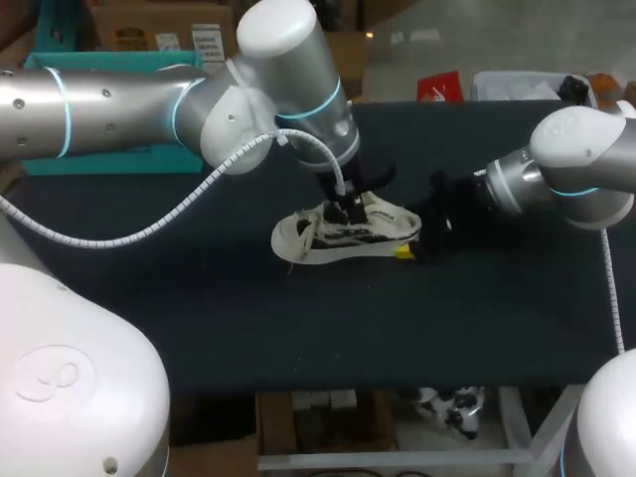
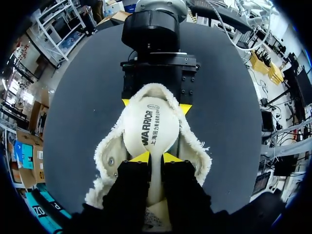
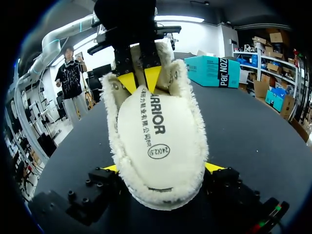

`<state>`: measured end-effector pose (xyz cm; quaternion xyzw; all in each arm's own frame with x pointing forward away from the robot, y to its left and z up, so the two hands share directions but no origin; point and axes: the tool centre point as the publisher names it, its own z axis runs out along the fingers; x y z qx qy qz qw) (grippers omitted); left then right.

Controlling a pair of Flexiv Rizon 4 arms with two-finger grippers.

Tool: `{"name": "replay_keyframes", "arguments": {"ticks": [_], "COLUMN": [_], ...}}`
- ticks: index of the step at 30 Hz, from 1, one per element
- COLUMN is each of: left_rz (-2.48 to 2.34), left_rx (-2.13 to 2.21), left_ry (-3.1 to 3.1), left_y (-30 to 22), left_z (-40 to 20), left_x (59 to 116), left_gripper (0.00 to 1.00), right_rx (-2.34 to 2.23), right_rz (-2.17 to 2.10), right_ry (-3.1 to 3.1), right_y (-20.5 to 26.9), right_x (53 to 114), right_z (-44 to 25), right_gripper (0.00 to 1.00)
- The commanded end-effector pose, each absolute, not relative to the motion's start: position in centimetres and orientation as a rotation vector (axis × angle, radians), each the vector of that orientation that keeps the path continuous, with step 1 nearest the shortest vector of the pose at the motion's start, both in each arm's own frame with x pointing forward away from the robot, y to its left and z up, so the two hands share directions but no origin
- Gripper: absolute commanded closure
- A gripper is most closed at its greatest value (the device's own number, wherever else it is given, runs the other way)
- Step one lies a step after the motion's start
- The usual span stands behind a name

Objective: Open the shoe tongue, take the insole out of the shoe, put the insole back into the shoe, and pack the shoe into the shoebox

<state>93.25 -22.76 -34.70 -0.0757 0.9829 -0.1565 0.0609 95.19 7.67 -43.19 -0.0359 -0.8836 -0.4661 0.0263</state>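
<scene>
A cream fleece-lined shoe [image 1: 343, 237] lies mid-table, heel toward my right arm. Its printed cream insole [image 2: 151, 126] rests in the heel and rises at the front between my left gripper's [image 2: 155, 157] yellow tips, which are shut on it. In the head view my left gripper [image 1: 343, 211] comes down into the shoe's opening. My right gripper [image 3: 163, 168] stands wide around the heel, one yellow tip pressed on each side of the shoe [image 3: 195, 141], holding it. The right wrist view shows the insole [image 3: 151, 131] sloping up out of the shoe, with the left gripper [image 3: 140, 78] at its far end.
A teal box [image 1: 99, 60] stands at the back left of the black table [image 1: 199, 308]; it also appears behind the shoe as the teal box [image 3: 214, 70]. A red item [image 1: 440, 87] and a pale bin [image 1: 517, 84] sit at the far edge.
</scene>
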Motion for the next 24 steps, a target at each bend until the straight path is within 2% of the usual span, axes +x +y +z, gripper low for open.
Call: {"name": "replay_keyframes", "arguments": {"ticks": [1, 14, 24], "left_rz": [-0.488, -0.709, -1.038], "left_rx": [-0.242, -0.266, -0.104], "left_ry": [2.968, 3.042, 3.088], "left_y": [-23.0, -23.5, -24.3], "left_z": [-33.4, -30.3, -24.0], "left_x": [92.2, 91.6, 90.0], "left_gripper": [1.00, 1.00, 1.00], "right_rx": [-0.111, -0.111, -0.111], "right_rz": [-1.445, -1.445, -1.445], "right_ry": [-2.728, -2.728, -2.728], "right_y": [7.7, 7.7, 7.7], "right_x": [95.2, 95.2, 95.2], "right_z": [-43.9, -43.9, -43.9], "right_gripper": [1.00, 1.00, 1.00]}}
